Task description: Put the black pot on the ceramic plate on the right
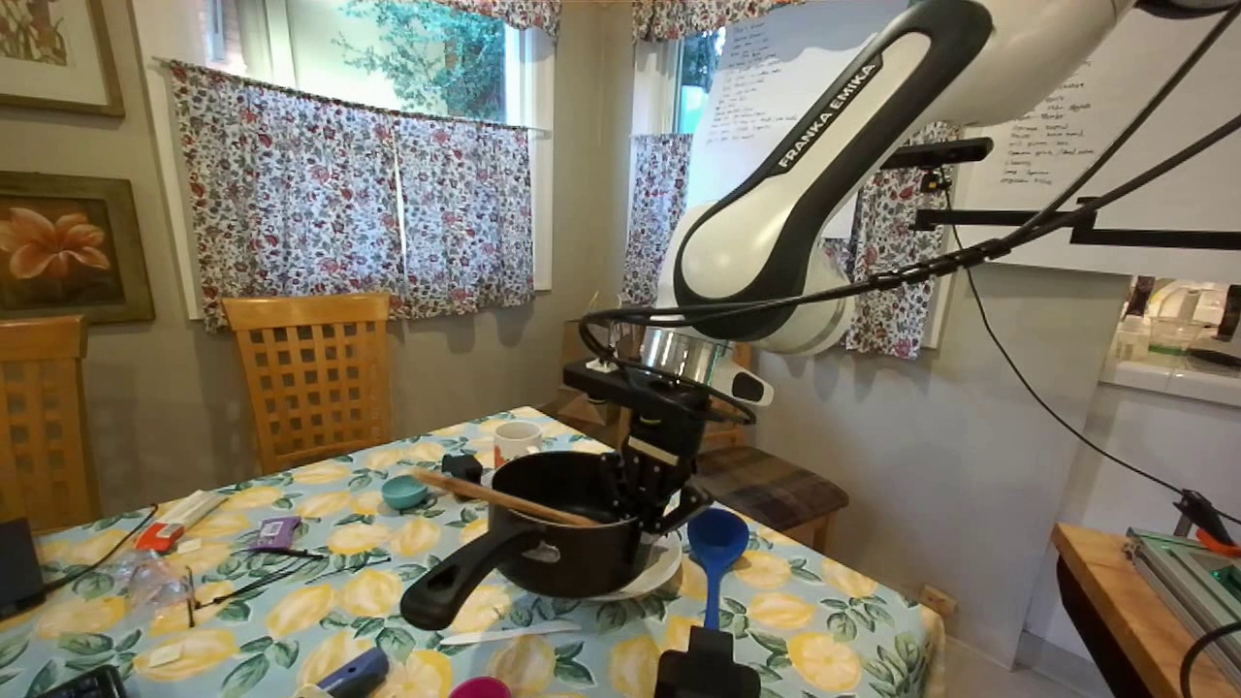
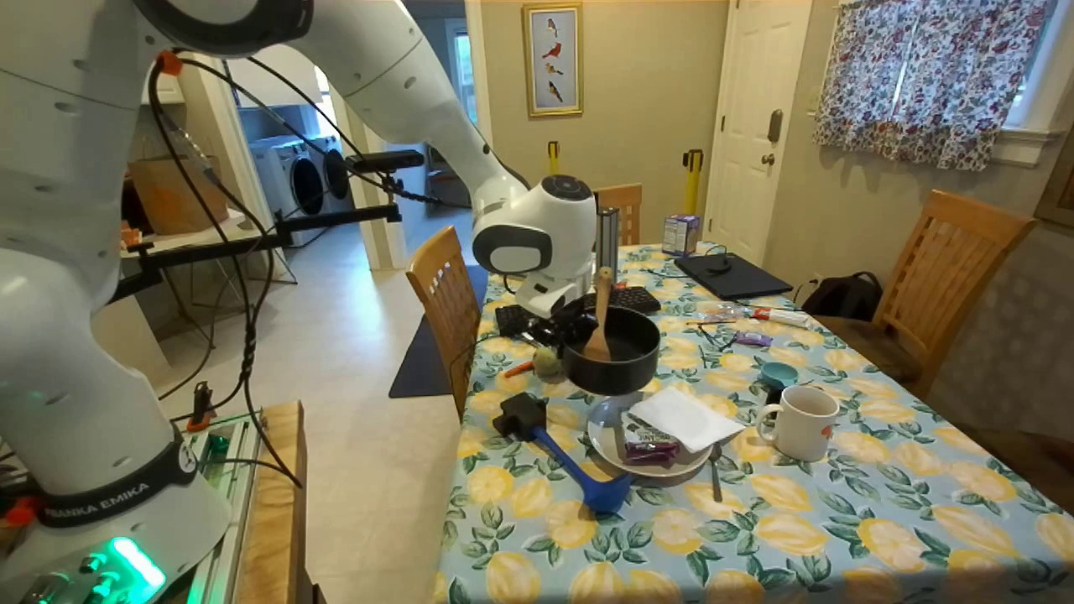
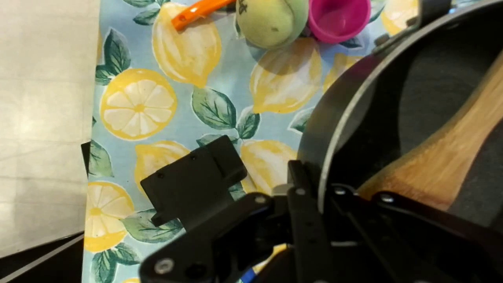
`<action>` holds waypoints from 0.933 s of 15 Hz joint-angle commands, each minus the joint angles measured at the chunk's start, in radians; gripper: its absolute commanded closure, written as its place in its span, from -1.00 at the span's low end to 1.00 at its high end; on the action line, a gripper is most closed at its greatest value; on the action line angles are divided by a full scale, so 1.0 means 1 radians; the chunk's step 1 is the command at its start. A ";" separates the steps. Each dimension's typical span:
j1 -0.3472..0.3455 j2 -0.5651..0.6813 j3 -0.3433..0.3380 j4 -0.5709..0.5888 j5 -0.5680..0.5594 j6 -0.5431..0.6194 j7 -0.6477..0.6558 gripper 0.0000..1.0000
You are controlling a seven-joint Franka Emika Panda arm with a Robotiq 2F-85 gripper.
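Hand (image 3: 321,189) closed to a narrow pinch on the wall of the black pot (image 2: 612,379), one finger inside the rim and one outside. The pot hangs raised off the lemon-printed, cloth-covered surface (image 2: 839,579), over the ceramic plate (image 2: 603,422). It is round with upright sides, dark and smooth, its lip bare metal, its single handle long, curved and black. One wooden spatula (image 2: 602,323) leans in it, flat end down. Pale, shallow and raised at the rim, the one plate lies nearer the edge facing the robot's base (image 2: 101,537) than the edge opposite. It bears at least one shiny wrapped packet (image 2: 650,450) and one sheet of white paper (image 2: 684,417) jutting past the rim. Between plate and base-side edge lies one blue ladle (image 2: 606,493), ending in a squared black block (image 2: 522,415). Toward the opposite edge stand one white mug (image 2: 804,424) and one small teal bowl (image 2: 779,374). One magenta cup (image 3: 338,17) sits just beside one yellow-green round thing (image 3: 273,21).
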 commanded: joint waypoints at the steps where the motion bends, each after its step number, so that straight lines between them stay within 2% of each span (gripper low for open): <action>1: 0.034 0.023 -0.051 0.051 0.009 0.021 0.069 0.97; 6: 0.029 0.039 -0.080 0.068 0.017 0.042 0.143 0.97; 14: 0.057 0.046 -0.168 0.059 -0.030 0.061 0.329 0.97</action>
